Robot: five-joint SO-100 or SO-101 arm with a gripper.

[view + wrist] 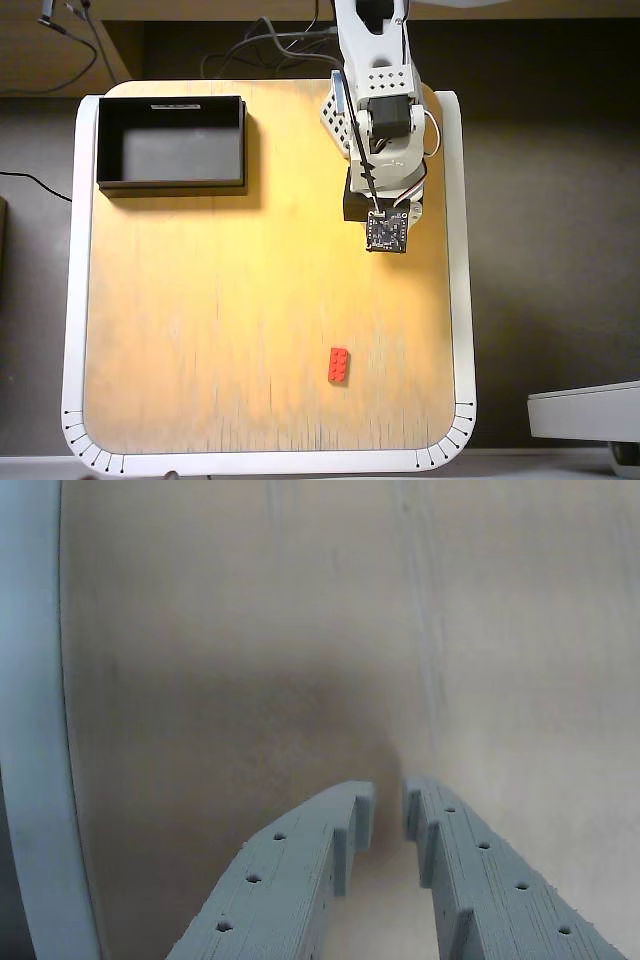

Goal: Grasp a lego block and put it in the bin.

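The red lego block [339,365] lies flat on the wooden table, near the front edge in the overhead view, with nothing around it. The black bin [170,183] stands at the table's back left corner and holds nothing. The arm [378,120] is folded at the back right, far from both, and it hides the fingers from above. In the wrist view my gripper [390,800] has its grey jaws drawn together with only a narrow slit between them. It holds nothing and hangs over bare wood. Neither the block nor the bin shows in the wrist view.
The table [200,330] has a white rim [72,300], which also shows at the left edge of the wrist view [30,730]. Cables [260,62] lie behind the table. A grey object [585,410] sits off the table at the lower right.
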